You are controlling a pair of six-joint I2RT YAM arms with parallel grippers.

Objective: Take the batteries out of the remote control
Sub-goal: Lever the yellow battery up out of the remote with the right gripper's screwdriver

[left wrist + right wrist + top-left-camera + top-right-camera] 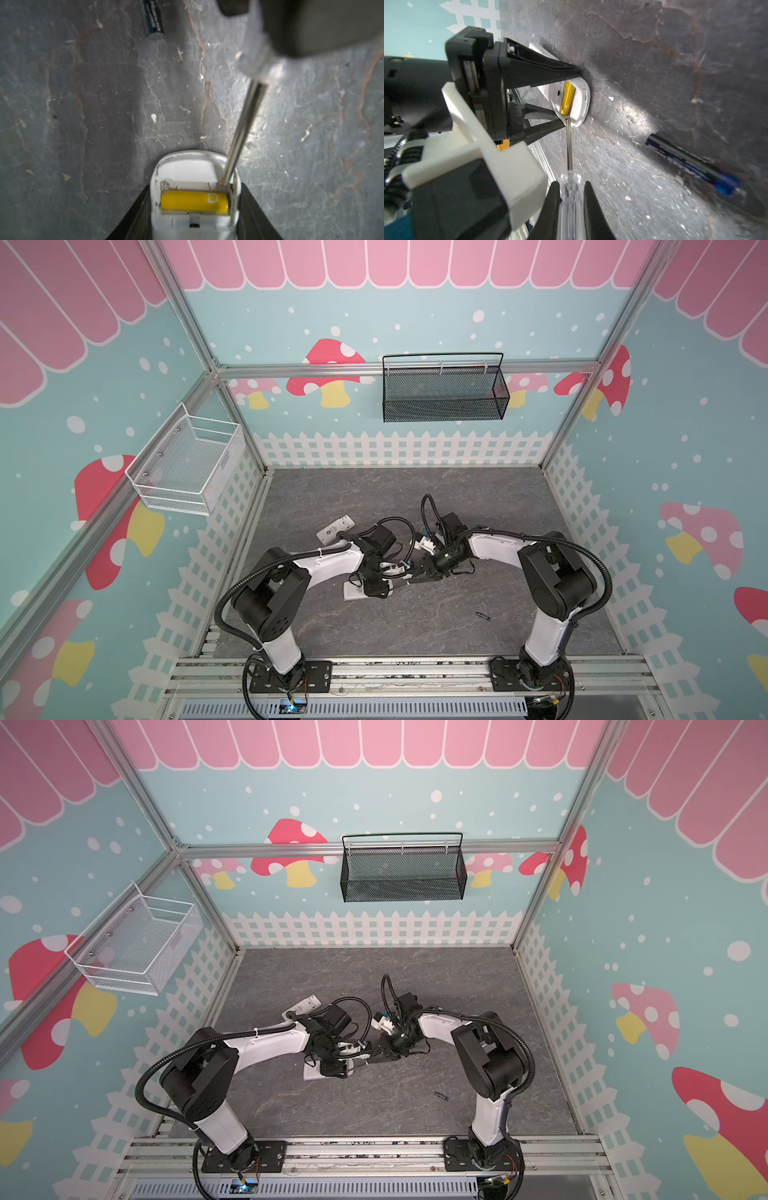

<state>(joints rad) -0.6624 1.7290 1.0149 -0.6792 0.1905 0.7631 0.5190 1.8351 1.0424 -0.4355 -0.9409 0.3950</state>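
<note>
Nearest: one dark black-purple cylinder battery (pixel 483 616), lying loose on the grey stone-patterned table (pixel 415 497).
Next: left gripper (pixel 195 187), clamped across a white plastic remote control (pixel 187 168). Its cover is off and a yellow cylinder battery (pixel 194 202) sits in the bay.
Beside it: right gripper (pixel 572 185), closed on a clear-handled screwdriver (pixel 569 149), tip at that battery's end.
Behind: second white remote (pixel 336 528).
Far wall: black mesh basket (pixel 442 393).

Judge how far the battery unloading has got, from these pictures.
Done: the remote has its compartment open, and one dark battery lies loose on the table. In hand: left jaws clamp the remote; right jaws hold the screwdriver, tip beside the yellow battery. Left: prying that battery out.
</note>
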